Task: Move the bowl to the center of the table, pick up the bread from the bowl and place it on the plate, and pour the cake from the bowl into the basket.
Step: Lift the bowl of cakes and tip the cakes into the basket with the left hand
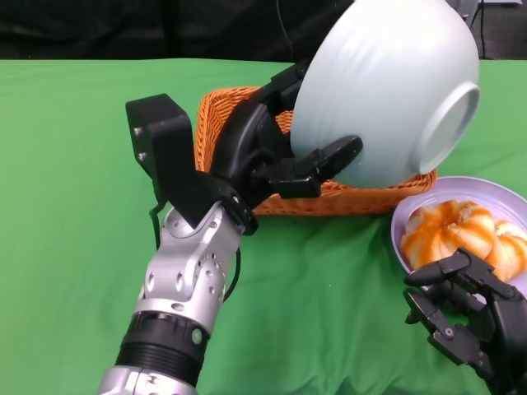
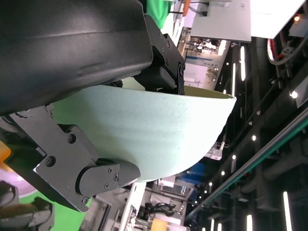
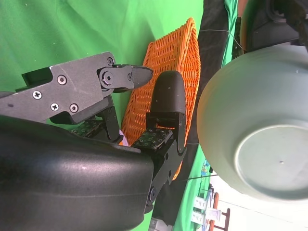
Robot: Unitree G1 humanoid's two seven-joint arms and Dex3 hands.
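Note:
My left hand (image 1: 276,152) grips the pale green bowl (image 1: 387,86) by its rim and holds it tipped far over above the orange wicker basket (image 1: 218,123), its foot turned toward my right. The bowl's inside faces away, so the cake is hidden. The left wrist view shows the bowl (image 2: 159,130) pinched between fingers (image 2: 103,175). The bread (image 1: 461,234), orange and white, lies on the lilac plate (image 1: 408,216) at the right. My right hand (image 1: 469,317) rests low in front of the plate, fingers apart and empty. The right wrist view shows the bowl's foot (image 3: 274,159) and the basket (image 3: 171,62).
Green cloth (image 1: 74,206) covers the table, with open cloth to the left and in front of the basket. The table's far edge meets a dark backdrop behind the basket.

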